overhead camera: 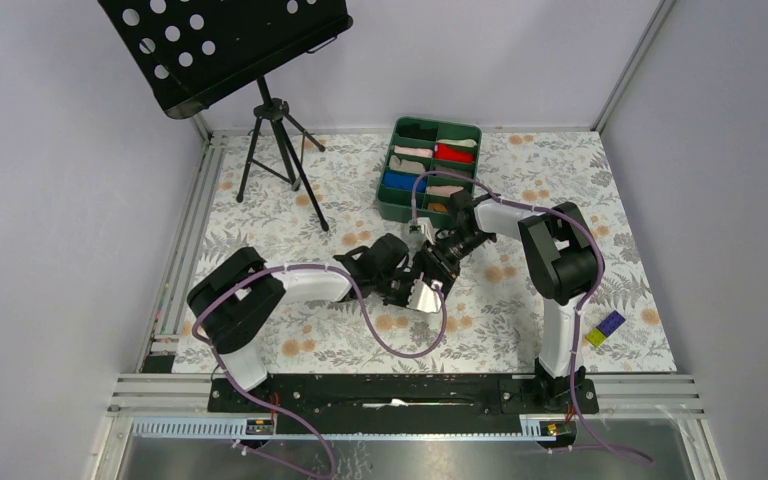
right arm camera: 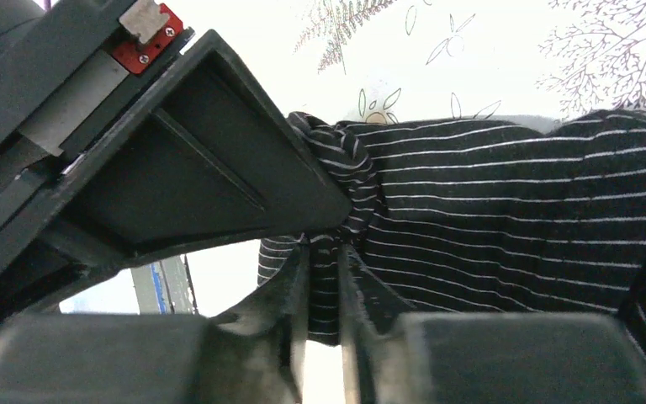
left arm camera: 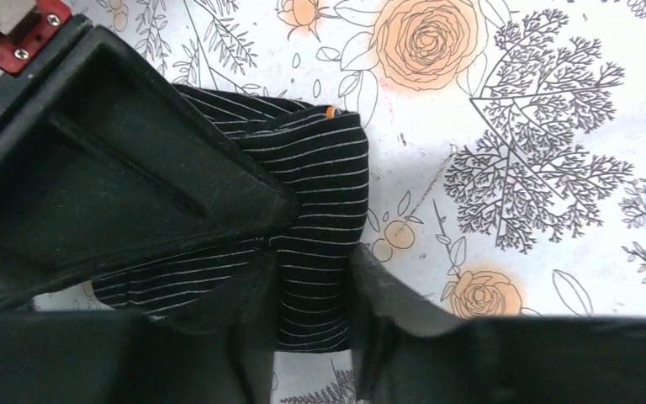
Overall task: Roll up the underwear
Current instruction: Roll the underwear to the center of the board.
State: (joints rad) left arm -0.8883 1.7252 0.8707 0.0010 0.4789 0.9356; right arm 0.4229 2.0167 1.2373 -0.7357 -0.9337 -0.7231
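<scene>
On the floral tabletop (overhead camera: pixel 580 200), my right tool (right arm camera: pixel 324 257) clenched the soft, limp underwear (right arm camera: pixel 513 210) at its bunched edge; I couldn't tell whether the left tool (left arm camera: pixel 313 282) gripped.

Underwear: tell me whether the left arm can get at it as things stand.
Likely yes. The left gripper has its fingers either side of a fold of the underwear, with nothing in between; the right gripper pinches another part without blocking.

Robot lab cell: white panel walls (overhead camera: pixel 60 250), aluminium frame rails (overhead camera: pixel 660 385), 2 bolted arms (overhead camera: pixel 290 285)
</scene>
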